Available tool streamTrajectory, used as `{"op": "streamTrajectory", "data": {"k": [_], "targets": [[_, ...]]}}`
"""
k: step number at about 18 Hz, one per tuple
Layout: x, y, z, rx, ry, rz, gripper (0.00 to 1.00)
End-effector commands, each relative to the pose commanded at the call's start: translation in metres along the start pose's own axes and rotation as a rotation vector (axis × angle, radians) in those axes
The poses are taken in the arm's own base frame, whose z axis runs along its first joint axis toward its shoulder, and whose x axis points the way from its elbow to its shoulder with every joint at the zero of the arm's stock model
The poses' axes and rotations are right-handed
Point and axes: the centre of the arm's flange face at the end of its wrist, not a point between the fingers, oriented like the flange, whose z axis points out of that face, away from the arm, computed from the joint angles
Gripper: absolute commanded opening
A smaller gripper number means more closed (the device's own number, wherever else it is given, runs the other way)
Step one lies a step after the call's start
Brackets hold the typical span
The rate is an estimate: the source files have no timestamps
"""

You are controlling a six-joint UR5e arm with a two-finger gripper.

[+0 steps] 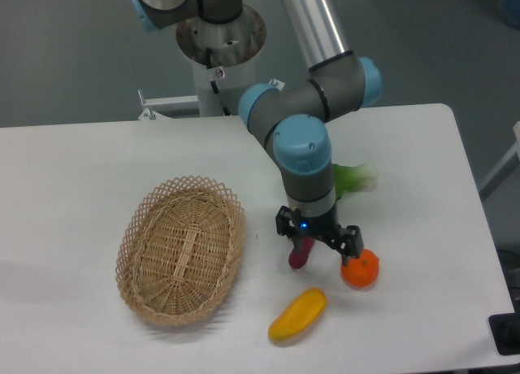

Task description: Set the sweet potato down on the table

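The sweet potato [299, 256] is a small magenta-purple piece lying on the white table [81, 163]. My gripper [305, 245] points straight down over it and is wide open. The gripper's black body hides the top of the sweet potato. It is right of the basket and left of the orange.
An oval wicker basket [123, 260] lies left of the gripper. A round orange [360, 270] sits close to the gripper's right side. A yellow squash-like item [297, 315] lies in front. A green-white vegetable [355, 179] lies behind the arm.
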Motion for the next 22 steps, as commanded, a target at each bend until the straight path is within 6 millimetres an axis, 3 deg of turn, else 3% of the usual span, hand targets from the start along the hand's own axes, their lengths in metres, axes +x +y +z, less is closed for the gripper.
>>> {"op": "streamTrajectory", "data": {"k": [4,8,12,16,22], "targets": [[-0.06,0.024,-0.025,-0.018,-0.063,0.012,1.0],[-0.097,0.068,-0.044,-0.07,0.0,0.156,1.0],[-0.121,0.112,-0.062,-0.056,0.051,0.288,1.0],[-0.136,0.151,-0.065,-0.048,0.12,0.407,1.0],[-0.141,0.164,-0.076,0.014,0.122,0.395,1.0]]}}
